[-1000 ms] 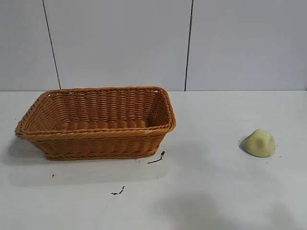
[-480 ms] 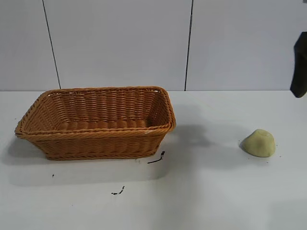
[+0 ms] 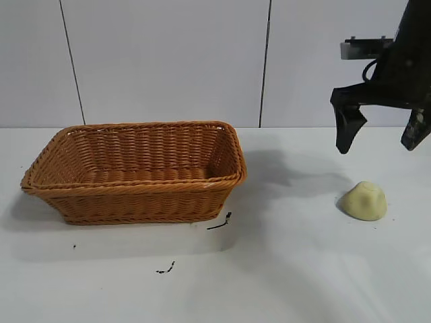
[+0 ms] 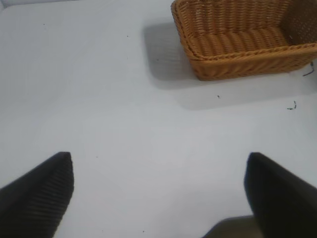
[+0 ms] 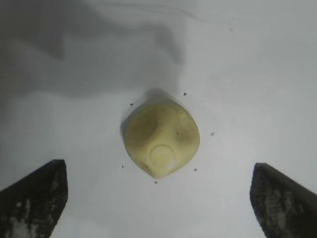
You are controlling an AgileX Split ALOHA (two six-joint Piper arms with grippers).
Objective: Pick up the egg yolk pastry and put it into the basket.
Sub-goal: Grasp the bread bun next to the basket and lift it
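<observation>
Exterior view: right gripper spread wide above egg yolk pastry near table's right edge | wicker basket well apart, bare tabletop between | left wrist view alone: left gripper spread, near basket's end

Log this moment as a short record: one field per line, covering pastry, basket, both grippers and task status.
pastry: egg yolk pastry on the table, right of the basket, untouched
basket: basket on the table's left side, nothing visible inside
right gripper: right gripper open, above the pastry, pointing down, holding nothing
left gripper: left gripper open, over bare table, away from the basket
status: pastry not yet grasped
</observation>
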